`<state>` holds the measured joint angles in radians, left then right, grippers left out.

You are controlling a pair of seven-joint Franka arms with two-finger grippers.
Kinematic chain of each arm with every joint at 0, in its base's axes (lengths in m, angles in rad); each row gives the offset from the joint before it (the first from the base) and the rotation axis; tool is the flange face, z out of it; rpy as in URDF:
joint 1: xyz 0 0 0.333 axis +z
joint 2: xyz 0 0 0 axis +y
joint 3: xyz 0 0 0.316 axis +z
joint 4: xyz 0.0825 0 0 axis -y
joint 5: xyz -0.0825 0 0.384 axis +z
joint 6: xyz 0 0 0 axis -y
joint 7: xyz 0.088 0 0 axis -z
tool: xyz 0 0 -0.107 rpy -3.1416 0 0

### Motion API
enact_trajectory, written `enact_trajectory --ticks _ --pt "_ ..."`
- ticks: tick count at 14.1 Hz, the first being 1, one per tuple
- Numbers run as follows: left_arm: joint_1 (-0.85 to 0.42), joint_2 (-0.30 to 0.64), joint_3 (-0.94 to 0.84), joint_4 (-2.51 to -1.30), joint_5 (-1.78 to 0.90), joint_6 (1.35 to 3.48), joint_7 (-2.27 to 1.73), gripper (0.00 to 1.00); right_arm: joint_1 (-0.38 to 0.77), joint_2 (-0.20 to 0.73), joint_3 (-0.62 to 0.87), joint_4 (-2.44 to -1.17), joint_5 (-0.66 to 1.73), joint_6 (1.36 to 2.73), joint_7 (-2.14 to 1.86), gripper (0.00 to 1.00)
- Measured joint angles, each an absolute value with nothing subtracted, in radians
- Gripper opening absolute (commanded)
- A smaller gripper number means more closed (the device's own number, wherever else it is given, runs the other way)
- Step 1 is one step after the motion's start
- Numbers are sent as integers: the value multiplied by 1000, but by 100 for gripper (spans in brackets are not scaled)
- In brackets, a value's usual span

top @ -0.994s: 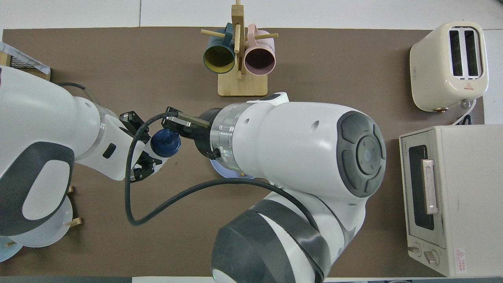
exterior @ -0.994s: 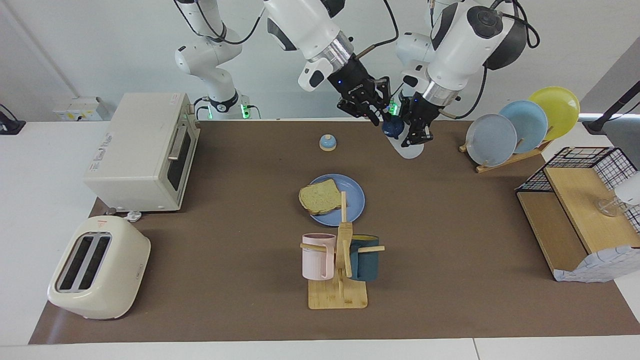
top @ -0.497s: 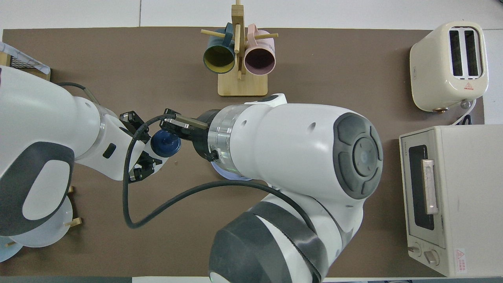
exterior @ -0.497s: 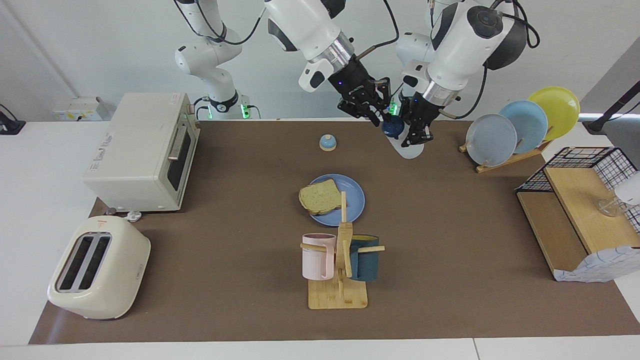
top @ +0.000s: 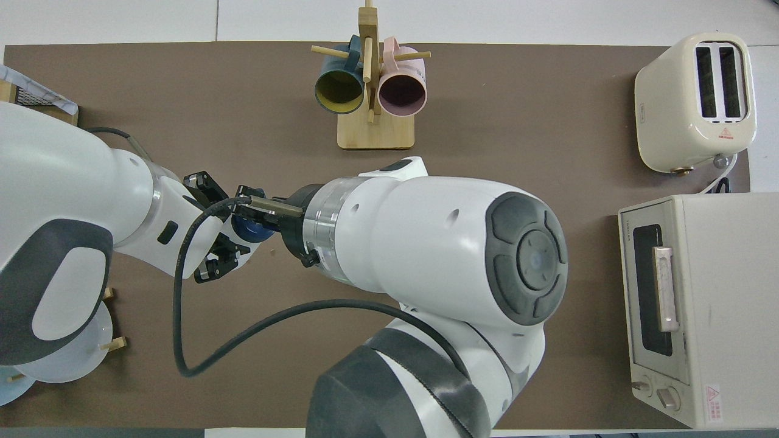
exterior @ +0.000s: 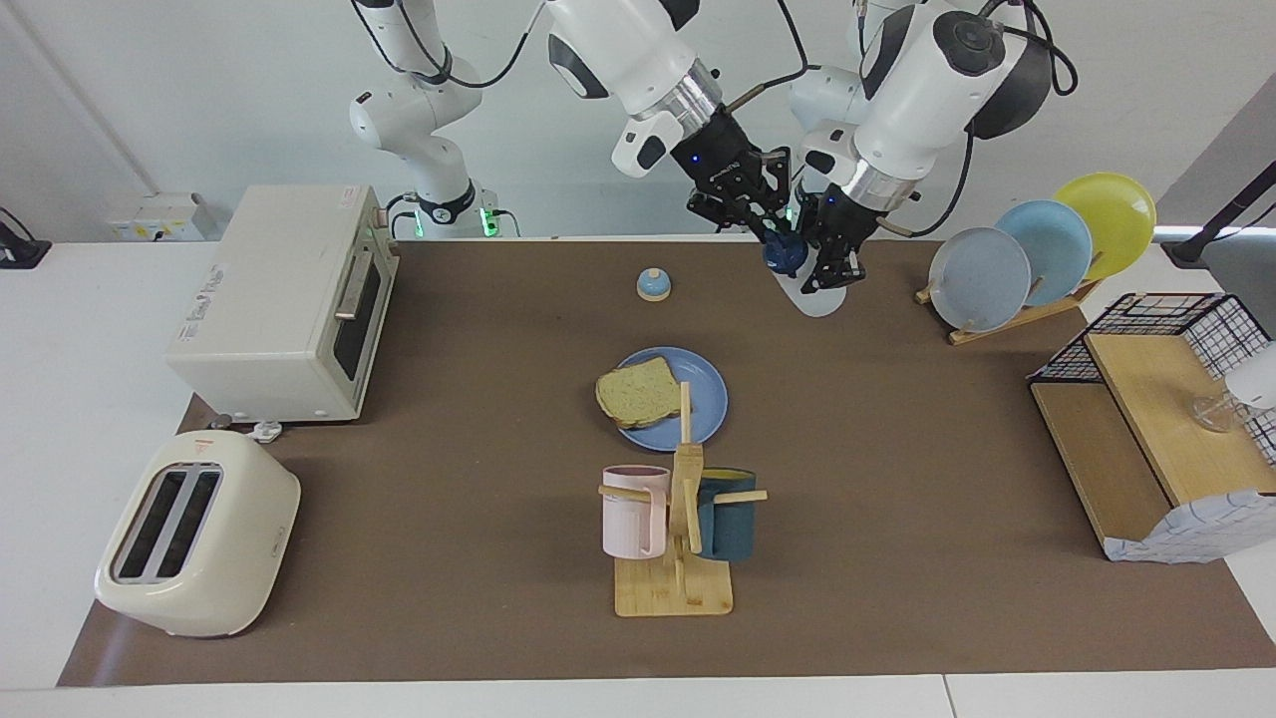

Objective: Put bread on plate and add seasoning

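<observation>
— Where's the bottle (exterior: 809, 289)?

— Clenched in my left claw (exterior: 830, 267), at one o'clock from the bread (exterior: 636, 392) on its plate (exterior: 704, 399). My right claw (exterior: 766, 221) crowds its cap; grip unclear.

— Risk?

— Tugging might spill seasoning early.

A small blue-domed bell (exterior: 653, 284) sits on my worktop (exterior: 897, 449) near my end. Toward my right arm's end stand a cream toaster oven (exterior: 289, 304) and a two-slot toaster (exterior: 194, 534). A wooden mug tree (exterior: 678, 538) carries a pink mug (exterior: 633, 511) and a dark teal mug (exterior: 726, 514). Toward my left arm's end, a rack (exterior: 1007, 314) props grey-blue, light blue and yellow plates.
</observation>
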<state>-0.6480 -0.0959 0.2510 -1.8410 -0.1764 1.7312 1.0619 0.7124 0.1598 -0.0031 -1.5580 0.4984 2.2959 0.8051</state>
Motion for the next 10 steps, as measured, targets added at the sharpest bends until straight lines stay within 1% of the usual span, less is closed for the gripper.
enact_trajectory --ticks 5,6,10 --pt "-648 -96 251 -1841 -176 1731 1062 0 711 160 -7 -1555 490 2296 805 28" --pt "-648 -96 251 -1841 -176 1731 1062 0 711 160 -8 -1554 488 2296 805 23" --pt "-648 -96 251 -1841 -176 1732 1061 0 708 160 -8 -1554 486 2296 805 22"
